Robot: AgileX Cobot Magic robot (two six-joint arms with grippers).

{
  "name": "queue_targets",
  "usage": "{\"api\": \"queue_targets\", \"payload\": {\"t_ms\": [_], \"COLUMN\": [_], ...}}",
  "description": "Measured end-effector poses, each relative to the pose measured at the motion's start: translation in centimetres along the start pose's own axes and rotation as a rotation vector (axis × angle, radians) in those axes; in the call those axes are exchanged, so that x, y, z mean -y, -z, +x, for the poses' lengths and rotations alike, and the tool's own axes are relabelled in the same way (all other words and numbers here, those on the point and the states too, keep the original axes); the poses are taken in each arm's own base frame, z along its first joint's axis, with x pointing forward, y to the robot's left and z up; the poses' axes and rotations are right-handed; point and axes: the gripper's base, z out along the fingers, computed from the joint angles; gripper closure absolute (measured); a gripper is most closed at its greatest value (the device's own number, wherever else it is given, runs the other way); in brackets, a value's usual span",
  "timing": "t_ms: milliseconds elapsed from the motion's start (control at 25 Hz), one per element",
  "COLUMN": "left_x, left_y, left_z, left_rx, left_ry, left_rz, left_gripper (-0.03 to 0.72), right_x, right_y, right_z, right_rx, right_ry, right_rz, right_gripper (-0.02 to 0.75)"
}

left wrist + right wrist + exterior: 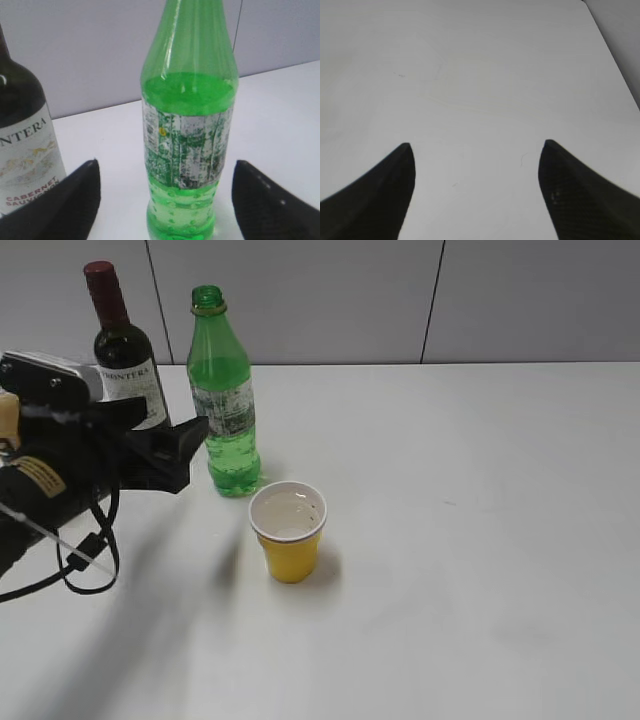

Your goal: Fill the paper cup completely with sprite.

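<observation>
Landmark is the Sprite bottle (224, 405): green, uncapped, upright on the white tabletop (480, 540), liquid level roughly at the top edge of its label. The cap being off means it is ready to pour with no unscrewing step.

The paper cup (288, 531) stands upright just in front of the bottle and slightly to its right, near but not touching. It is close enough that a short tilt would probably reach it. The cup interior looks white; whether any liquid is in it cannot be told for sure, and it is clearly not brim-full, so the fill appears largely undone.

The red-capped Cabernet Sauvignon wine bottle (126, 358) sits just left of the Sprite bottle and slightly behind it. It is a distractor and a likely bump risk during the grasp.

The left claw (186, 445) is level with the bottle's lower body and just left of it. In the left wrist view its fingers (75, 200) are spread wide with the bottle framed between them, not touching: released, lined up for a side grasp at label height.

The right claw (475, 192) is also spread and holds nothing, with only bare tabletop below it. It is out of the exterior view, well away from the bottle, and looks parked.
</observation>
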Motion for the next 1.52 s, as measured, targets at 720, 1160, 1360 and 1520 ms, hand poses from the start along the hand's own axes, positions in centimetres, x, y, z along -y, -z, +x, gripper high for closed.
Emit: {"api": "queue_targets", "payload": {"t_ms": [720,1160,1360,1520], "left_x": [-4.3,-5.5,-7.2,-7.5], "left_y": [3.4,5.4,7.4,10.5], "left_z": [-12.1,-21.0,-20.8,-20.2], "left_rx": [-0.395,-0.634,-0.818,-0.919], "left_ry": [-0.039,0.007,0.121,0.149], "left_rz": [-0.058,-0.071,-0.096,-0.117], "left_gripper": [0.088,0.094,0.096,0.096], "right_x": [0.0,0.0,0.0,0.0], "right_y": [0.0,0.0,0.0,0.0], "right_z": [0.0,0.0,0.0,0.0], "right_rx": [0.000,0.000,0.000,0.000], "right_ry": [0.001,0.001,0.001,0.001], "right_rz": [0.000,0.000,0.000,0.000], "right_gripper": [0.144,0.144,0.144,0.144]}}
